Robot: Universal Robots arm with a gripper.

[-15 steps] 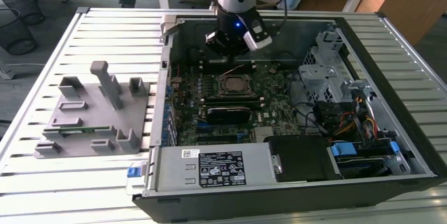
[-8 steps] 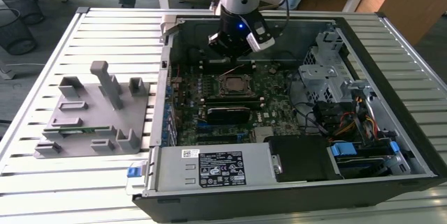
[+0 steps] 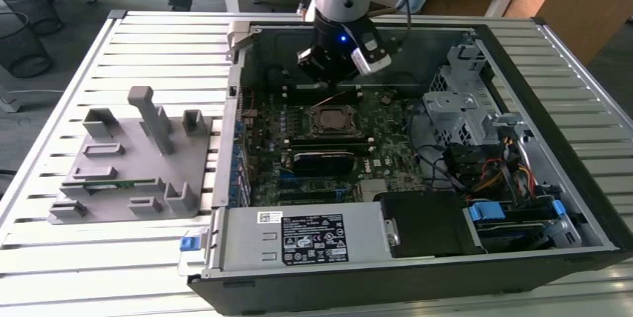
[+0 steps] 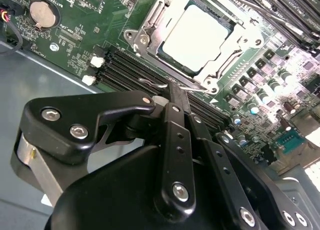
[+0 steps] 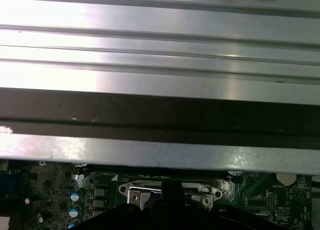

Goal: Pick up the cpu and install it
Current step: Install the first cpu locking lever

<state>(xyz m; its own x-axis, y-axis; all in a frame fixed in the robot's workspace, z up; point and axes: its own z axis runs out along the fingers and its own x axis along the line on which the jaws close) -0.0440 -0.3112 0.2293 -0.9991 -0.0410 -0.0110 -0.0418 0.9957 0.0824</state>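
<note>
The cpu (image 4: 197, 35) was a flat, shiny silver square. It lay face up in its socket (image 4: 145, 27), a metal frame on the green motherboard (image 4: 82, 37). In the exterior view the cpu (image 3: 327, 118) sat in the middle of the board, inside the open black computer case (image 3: 583, 206). It was square, so no side was longer.

The gripper (image 4: 176, 97) hung just beside the socket and touched its thin metal lever. Its black fingers (image 4: 175, 140) were pressed close together with nothing between them. In the exterior view the gripper (image 3: 342, 84) was over the back part of the board.

A grey plastic tray (image 3: 129, 161) sat on the ribbed metal table (image 3: 59, 272), on the exterior view's left of the case. A thin green memory stick (image 3: 104, 184) lay in one of its slots.
</note>
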